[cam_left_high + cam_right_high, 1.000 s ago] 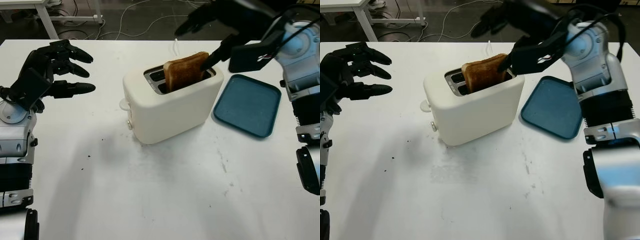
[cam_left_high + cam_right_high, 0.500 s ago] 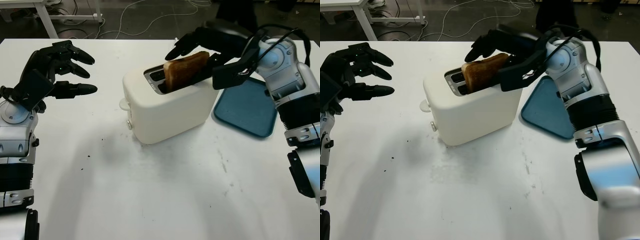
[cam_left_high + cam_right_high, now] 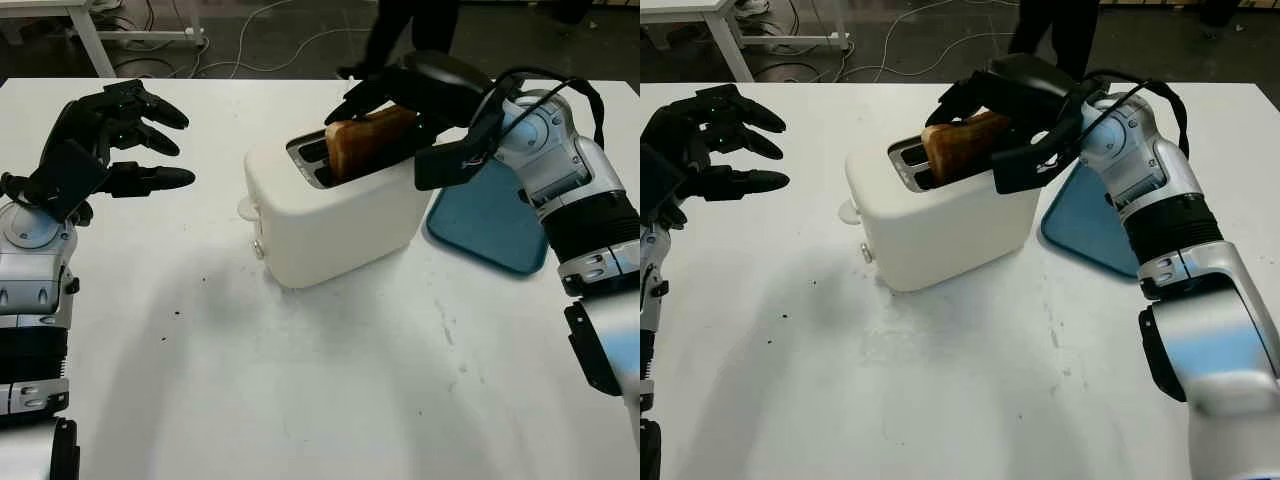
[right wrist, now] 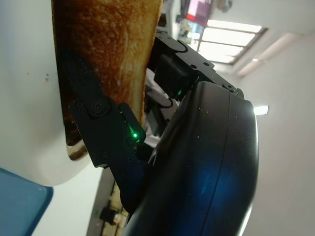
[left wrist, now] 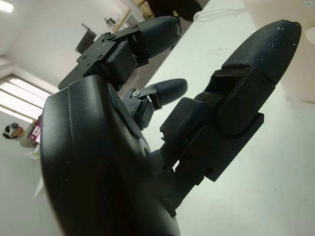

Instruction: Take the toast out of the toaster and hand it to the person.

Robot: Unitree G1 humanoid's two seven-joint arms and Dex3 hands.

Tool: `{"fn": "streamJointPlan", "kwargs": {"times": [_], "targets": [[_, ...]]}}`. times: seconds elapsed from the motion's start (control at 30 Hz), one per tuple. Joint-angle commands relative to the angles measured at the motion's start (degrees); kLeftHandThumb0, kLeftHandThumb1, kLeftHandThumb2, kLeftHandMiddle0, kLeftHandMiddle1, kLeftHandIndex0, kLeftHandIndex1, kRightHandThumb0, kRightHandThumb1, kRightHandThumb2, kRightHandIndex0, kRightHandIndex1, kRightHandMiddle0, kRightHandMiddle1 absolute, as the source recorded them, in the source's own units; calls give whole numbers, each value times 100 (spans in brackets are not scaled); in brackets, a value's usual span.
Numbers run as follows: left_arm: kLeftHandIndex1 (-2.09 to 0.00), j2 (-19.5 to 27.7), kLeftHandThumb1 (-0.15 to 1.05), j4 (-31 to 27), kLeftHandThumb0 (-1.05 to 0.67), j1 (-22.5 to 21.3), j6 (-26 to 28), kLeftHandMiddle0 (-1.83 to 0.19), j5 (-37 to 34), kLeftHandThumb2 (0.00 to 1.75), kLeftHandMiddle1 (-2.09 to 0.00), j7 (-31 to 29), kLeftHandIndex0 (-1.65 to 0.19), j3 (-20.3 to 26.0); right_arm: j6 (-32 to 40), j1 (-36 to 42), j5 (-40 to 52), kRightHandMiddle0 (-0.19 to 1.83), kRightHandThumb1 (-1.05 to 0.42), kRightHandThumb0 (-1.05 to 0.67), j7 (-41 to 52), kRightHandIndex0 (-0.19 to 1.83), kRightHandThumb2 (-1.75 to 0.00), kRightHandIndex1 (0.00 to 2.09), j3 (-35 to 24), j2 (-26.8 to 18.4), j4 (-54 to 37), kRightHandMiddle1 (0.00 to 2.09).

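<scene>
A white table (image 3: 300,400) carries the cream toaster (image 3: 340,210) near its middle; dark floor with loose cables lies beyond the toaster, where a person's legs (image 3: 405,35) stand; bare tabletop stretches in front of the toaster; a blue tray (image 3: 500,225) lies just right of it; the toast (image 3: 368,140) stands in a slot, the right hand (image 3: 420,95) closing around it; the left hand (image 3: 100,135) is open, well left of the toaster; no writing can be read.
</scene>
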Motion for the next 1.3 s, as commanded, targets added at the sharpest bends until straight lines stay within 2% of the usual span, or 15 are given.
{"fn": "streamJointPlan", "kwargs": {"times": [0.0, 0.03, 0.07, 0.1, 0.13, 0.2, 0.37, 0.63, 0.73, 0.9, 1.1, 1.27], "targets": [[-106, -3, 56, 35, -105, -1, -86, -61, 34, 0, -116, 8, -60, -11, -36, 42, -236, 132, -77, -50, -98, 124, -2, 95, 119, -10, -59, 23], [-106, -2, 56, 45, -105, -2, -100, -61, 31, 0, -116, 3, -60, -10, -87, 56, -367, 138, -80, -56, -255, 126, -1, 108, 140, -43, -104, 25], [-106, -12, 56, 52, -105, -6, -97, -61, 5, 0, -116, -9, -60, -3, -120, 72, -481, 141, -84, -62, -400, 123, -1, 134, 153, -68, -144, 40], [-106, -13, 55, 58, -105, -9, -102, -61, 6, 0, -116, -8, -60, -6, -149, 84, -571, 123, -89, -69, -533, 120, -5, 158, 161, -85, -169, 105], [-106, -10, 55, 70, -105, -12, -122, -61, 15, 0, -116, -8, -60, -11, -182, 90, -631, 112, -90, -72, -633, 119, -9, 166, 159, -94, -177, 139], [-106, -8, 55, 81, -105, -18, -128, -60, 24, 0, -116, -5, -60, -20, -238, 76, -678, 103, -92, -72, -719, 118, -17, 173, 156, -103, -148, 167], [-107, -15, 56, 89, -105, -17, -154, -60, 40, 0, -116, 17, -60, -26, -217, 26, -658, 96, -92, -64, -687, 114, -18, 174, 127, -108, -121, 174], [-107, -3, 55, 60, -105, -9, -83, -61, 56, 0, -116, 36, -59, -30, -143, -276, -518, 91, -92, -53, -697, 109, -8, 174, 1, -73, 286, 172], [-107, -6, 55, 56, -105, -10, -75, -60, 30, 0, -116, 21, -59, -22, -124, -568, -367, 86, -92, -51, -595, 108, -16, 175, -118, -84, 618, 174], [-107, -5, 55, 43, -105, 3, -72, -60, 42, 0, -116, 33, -59, -24, -87, -994, 756, 89, -92, -40, -15, 108, -14, 175, -773, 132, 1376, 175], [-108, -4, 55, 38, -105, 27, -111, -60, 47, 0, -116, 48, -59, -10, 83, -1378, 1555, 94, -92, -43, 471, 111, -25, 175, -1349, 143, 2068, 175], [-108, 13, 56, 78, -105, 14, -149, -60, 55, 0, -116, 31, -59, -14, 158, -1559, 2036, 99, -92, -45, 748, 115, -25, 175, -1756, 118, 2418, 175]]}}
